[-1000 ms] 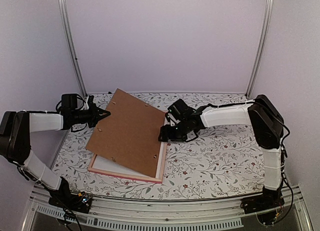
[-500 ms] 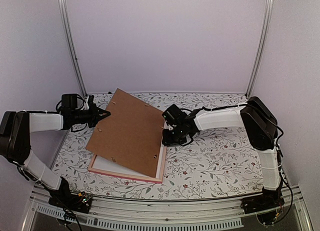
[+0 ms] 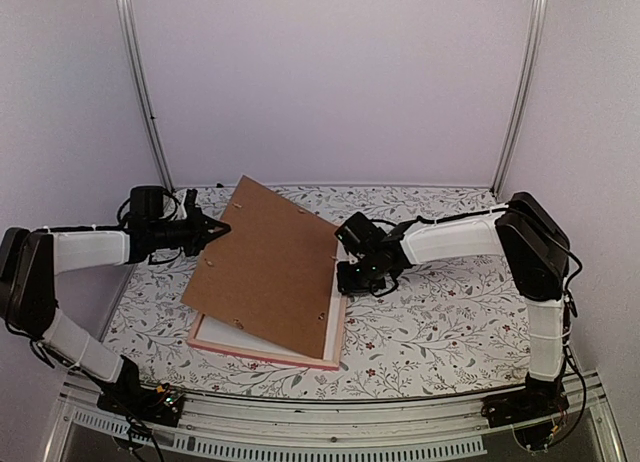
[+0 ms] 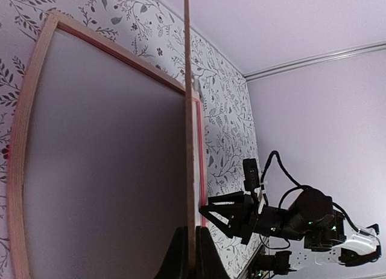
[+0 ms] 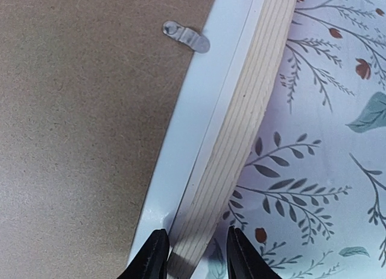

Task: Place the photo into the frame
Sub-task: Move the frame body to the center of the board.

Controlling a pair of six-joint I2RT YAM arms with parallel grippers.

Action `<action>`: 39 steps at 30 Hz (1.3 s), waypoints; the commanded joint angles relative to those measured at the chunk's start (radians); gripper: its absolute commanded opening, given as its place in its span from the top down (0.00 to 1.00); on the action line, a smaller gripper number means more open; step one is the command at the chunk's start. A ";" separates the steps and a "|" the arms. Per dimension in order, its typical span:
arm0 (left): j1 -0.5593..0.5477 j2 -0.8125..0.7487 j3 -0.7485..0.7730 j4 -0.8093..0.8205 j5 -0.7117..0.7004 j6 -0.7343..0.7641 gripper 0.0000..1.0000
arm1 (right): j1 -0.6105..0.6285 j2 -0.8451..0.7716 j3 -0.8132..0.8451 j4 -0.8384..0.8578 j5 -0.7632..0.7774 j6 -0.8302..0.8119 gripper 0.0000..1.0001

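Shifted rightward since a second ago: frame (image 3: 268, 354) and hardboard backing (image 3: 270, 267), both. Frame: flat on the floral cloth (image 3: 430, 312), beneath the backing. Backing: tilted, left edge raised, clamped in my left gripper (image 3: 210, 229). My right gripper (image 5: 193, 258): narrowed, fingers (image 5: 154, 258) straddling the frame's right wooden rail; whether it truly grips, I cannot tell.

The frame (image 3: 260, 351) (image 4: 27, 158) (image 5: 235, 140) lies flat, back side up. Its thin rails are pale wood with a salmon-pink outer edge and a white inner lip. It sits beneath the brown backing board (image 3: 270, 267), which rests on its right rail and tilts up over it, leaving only the near rail and the outer part of the right rail showing.
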 commanded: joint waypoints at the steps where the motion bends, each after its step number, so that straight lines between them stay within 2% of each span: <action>1: -0.080 -0.085 -0.041 0.040 -0.072 -0.029 1.00 | -0.041 -0.064 -0.079 -0.085 0.054 -0.020 0.65; 9: -0.227 -0.158 -0.132 0.097 -0.229 -0.141 1.00 | -0.092 -0.121 -0.154 -0.072 0.016 -0.105 0.64; 17: -0.272 -0.141 -0.085 0.095 -0.203 -0.157 1.00 | -0.158 -0.192 -0.215 -0.061 -0.029 -0.161 0.63; 25: -0.310 -0.106 -0.078 0.166 -0.179 -0.204 1.00 | -0.214 -0.231 -0.250 -0.036 -0.111 -0.203 0.60; 32: -0.317 -0.050 -0.038 0.231 -0.111 -0.224 1.00 | -0.234 -0.273 -0.258 0.009 -0.196 -0.197 0.51; 39: -0.316 -0.008 0.052 0.187 -0.045 -0.189 1.00 | -0.242 -0.369 -0.275 0.034 -0.193 -0.217 0.33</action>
